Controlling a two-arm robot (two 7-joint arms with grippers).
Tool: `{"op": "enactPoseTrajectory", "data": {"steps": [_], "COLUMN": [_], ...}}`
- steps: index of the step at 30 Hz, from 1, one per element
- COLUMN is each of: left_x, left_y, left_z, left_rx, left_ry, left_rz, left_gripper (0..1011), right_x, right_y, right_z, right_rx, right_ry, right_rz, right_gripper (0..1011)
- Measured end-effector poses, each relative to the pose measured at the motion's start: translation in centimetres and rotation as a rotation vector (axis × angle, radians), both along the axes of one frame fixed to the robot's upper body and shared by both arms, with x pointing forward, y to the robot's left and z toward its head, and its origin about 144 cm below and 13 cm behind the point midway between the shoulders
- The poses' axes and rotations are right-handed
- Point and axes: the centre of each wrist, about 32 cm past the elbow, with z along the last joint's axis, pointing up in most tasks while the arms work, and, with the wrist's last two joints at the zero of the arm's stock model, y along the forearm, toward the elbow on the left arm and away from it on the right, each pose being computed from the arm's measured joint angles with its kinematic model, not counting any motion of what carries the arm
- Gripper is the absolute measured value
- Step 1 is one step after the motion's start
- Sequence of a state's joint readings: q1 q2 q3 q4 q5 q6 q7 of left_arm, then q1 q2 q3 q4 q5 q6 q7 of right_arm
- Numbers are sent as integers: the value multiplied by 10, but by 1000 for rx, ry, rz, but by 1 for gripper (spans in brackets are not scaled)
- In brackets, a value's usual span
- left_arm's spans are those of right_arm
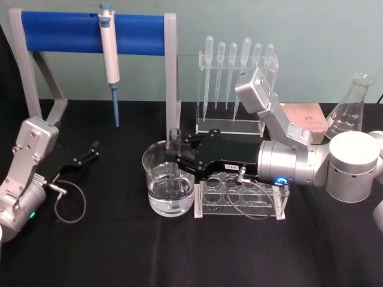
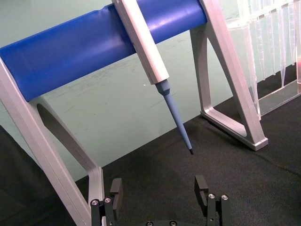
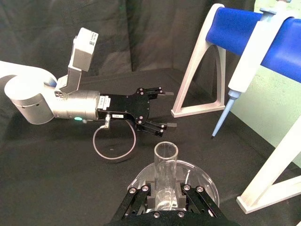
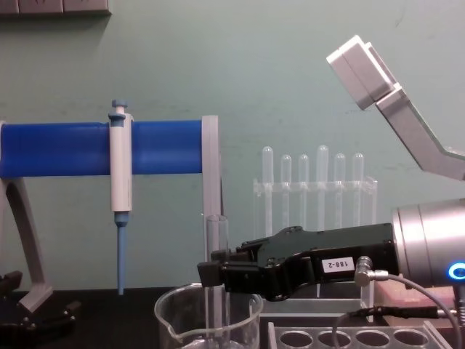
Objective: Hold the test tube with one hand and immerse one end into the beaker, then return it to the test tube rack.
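Your right claw (image 1: 175, 149) is clamped on the tube (image 1: 174, 179) dipped in the beaker (image 1: 154, 200), so lift straight up past the beaker rim; left claw (image 1: 93, 149) sits apart, left of it.

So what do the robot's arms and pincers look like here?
Both arms are silver cylinders ending in black two-fingered pincers. The right pincer bears a small white numbered label, its wrist a blue glowing ring; a grey cable loops by the left pincer.

Chest view: test tube (image 4: 216, 243) lower end and beaker (image 4: 173, 326) base cut off by bottom edge. Head view: rack (image 1: 239, 213) rear holes hidden under right pincer (image 1: 174, 150) body.
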State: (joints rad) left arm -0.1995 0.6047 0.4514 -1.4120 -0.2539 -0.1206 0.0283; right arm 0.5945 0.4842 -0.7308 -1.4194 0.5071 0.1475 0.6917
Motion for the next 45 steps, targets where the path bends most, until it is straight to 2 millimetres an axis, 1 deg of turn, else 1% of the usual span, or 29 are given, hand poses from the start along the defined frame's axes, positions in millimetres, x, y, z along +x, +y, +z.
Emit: {"op": "enactPoseTrajectory", "data": {"steps": [8,12,20,24,26,27,31,36,37,40,43,45], "left_x": [0,0,0,0,0,0,0,0,0,0,0,0], "left_y": [0,0,0,0,0,0,0,0,0,0,0,0], "left_z": [0,0,0,0,0,0,0,0,0,0,0,0], "left_rx": [0,0,0,0,0,0,0,0,0,0,0,0], "left_ry": [0,0,0,0,0,0,0,0,0,0,0,0], "left_rz": [0,0,0,0,0,0,0,0,0,0,0,0], "left_gripper": [1000,1000,1000,1000,1000,1000,1000,1000,1000,1000,1000,1000], "right_x": [0,0,-4,-9,-10,-12,-16,-26,-30,-36,-46,-50], "right_y": [0,-1,-5,-12,-15,-20,-30,-51,-58,-69,-86,-93], "right_z": [0,4,32,52,58,64,73,87,89,91,89,86], "right_rx": [1,10,53,71,79,90,110,134,135,130,119,114], "right_ry": [0,-8,-54,-90,-100,-109,-123,-143,-148,-154,-156,-154], "right_rz": [0,-3,-1,1,1,0,-2,1,0,-4,-15,-22], "right_gripper": [241,241,242,242,241,241,241,241,241,241,241,241]}}
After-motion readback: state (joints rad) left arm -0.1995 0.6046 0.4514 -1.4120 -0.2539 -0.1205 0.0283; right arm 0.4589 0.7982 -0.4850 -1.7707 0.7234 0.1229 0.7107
